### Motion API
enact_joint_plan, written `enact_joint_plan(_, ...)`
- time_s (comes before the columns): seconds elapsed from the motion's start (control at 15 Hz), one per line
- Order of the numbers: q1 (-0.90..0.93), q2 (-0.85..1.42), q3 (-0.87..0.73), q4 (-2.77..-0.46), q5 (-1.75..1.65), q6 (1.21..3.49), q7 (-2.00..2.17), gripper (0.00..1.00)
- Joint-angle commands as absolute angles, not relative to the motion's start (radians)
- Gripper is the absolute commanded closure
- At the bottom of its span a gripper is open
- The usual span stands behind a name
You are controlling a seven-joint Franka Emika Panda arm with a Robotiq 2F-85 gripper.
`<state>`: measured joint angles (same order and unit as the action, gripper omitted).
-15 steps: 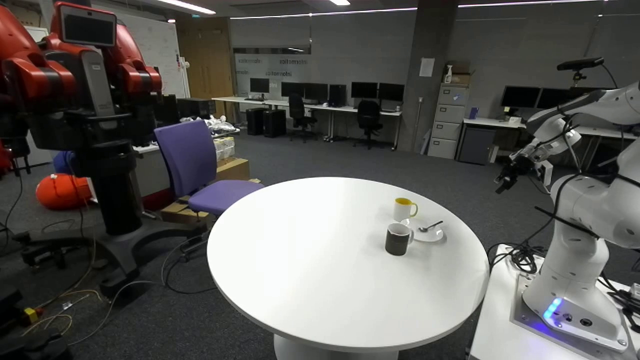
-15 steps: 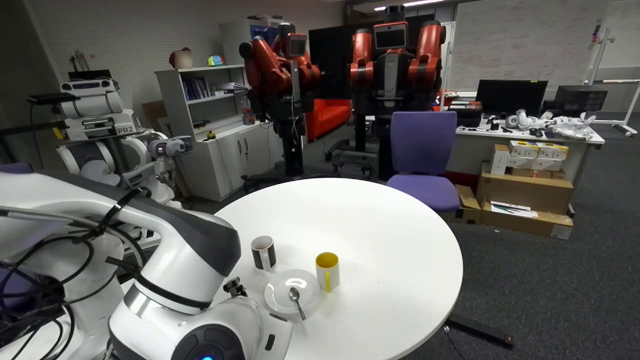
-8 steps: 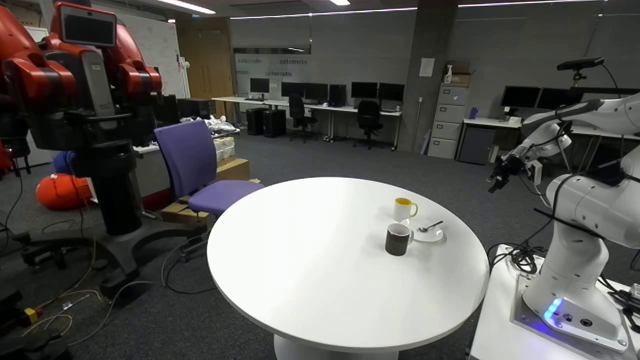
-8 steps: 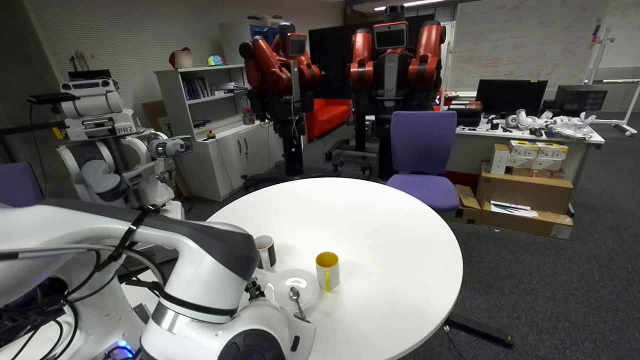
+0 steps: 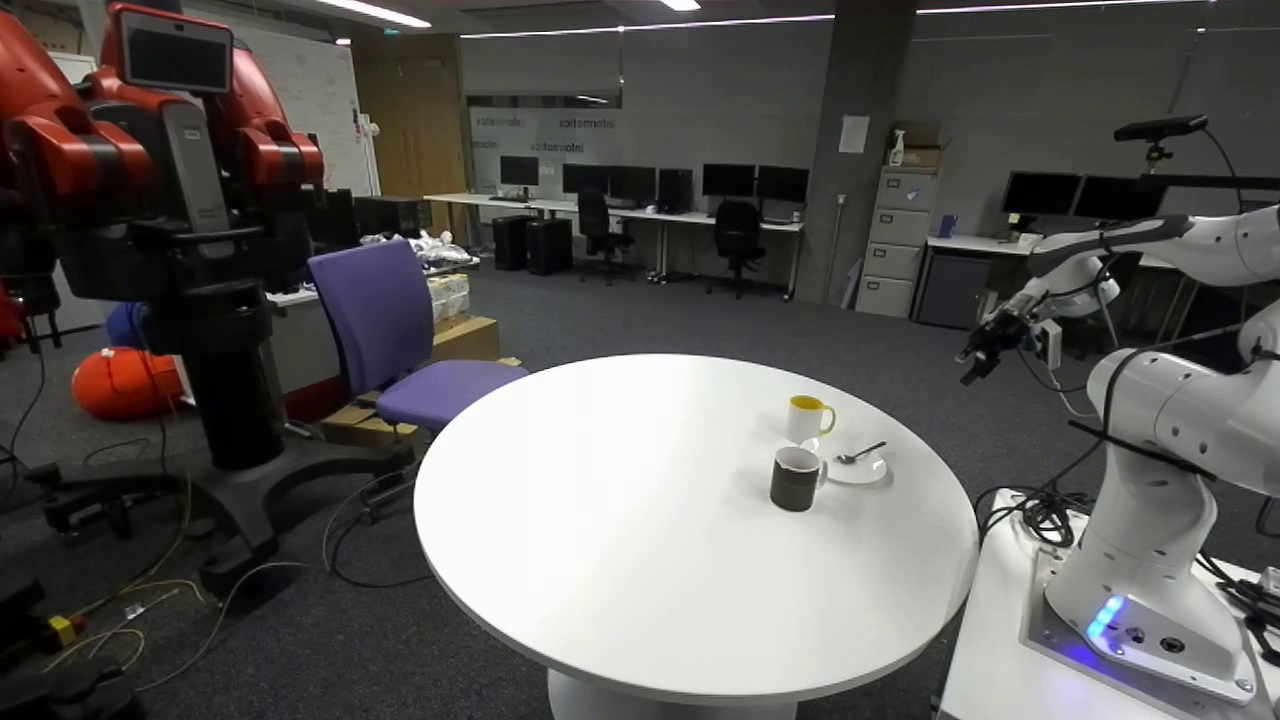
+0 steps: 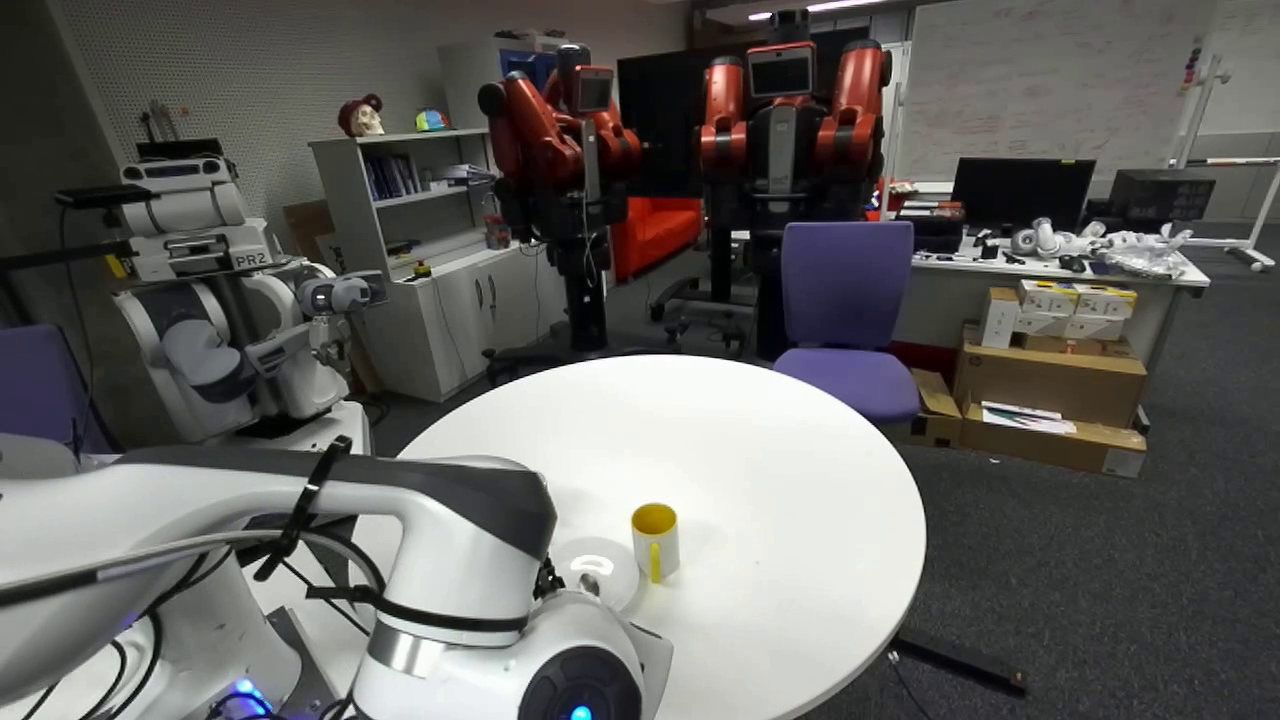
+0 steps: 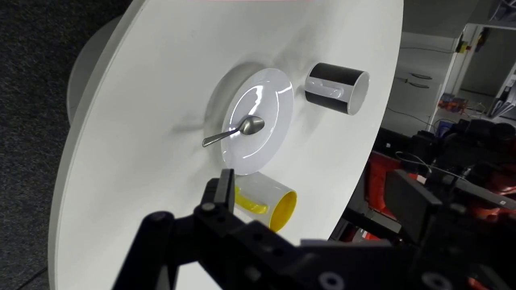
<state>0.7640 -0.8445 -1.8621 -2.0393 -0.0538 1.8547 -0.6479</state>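
Though far from the yellow mug (image 6: 656, 543), "PR2" label (image 6: 251, 259) on white robot (image 6: 268, 303)

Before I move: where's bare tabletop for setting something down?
Bare: the white table between the dark mug and the purple chair, running to the near rim in an exterior view. Crowded: plate with spoon, dark mug one side, yellow-handled mug the other.

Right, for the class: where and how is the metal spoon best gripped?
I'd pinch the metal spoon by its thin handle, from above, on the side where it juts past the rim of the white plate, jaws either side of it. The bowl lies inside the plate, while the handle's shadow falls apart on the tabletop, so that end seems raised.
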Motion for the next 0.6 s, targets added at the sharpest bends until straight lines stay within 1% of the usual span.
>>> enact_joint_plan(0.0,0.810,-0.926,-1.868,-1.962,-0.110,1.846,-0.569,0.00)
enact_joint_plan(0.07,0.808,-0.928,-1.863,-1.960,-0.123,1.850,-0.555,0.00)
enact_joint_plan(0.13,0.761,-0.920,-1.833,-2.014,-0.133,1.849,-0.568,0.00)
enact_joint_plan(0.53,0.766,-0.937,-1.834,-2.001,-0.148,1.849,-0.555,0.00)
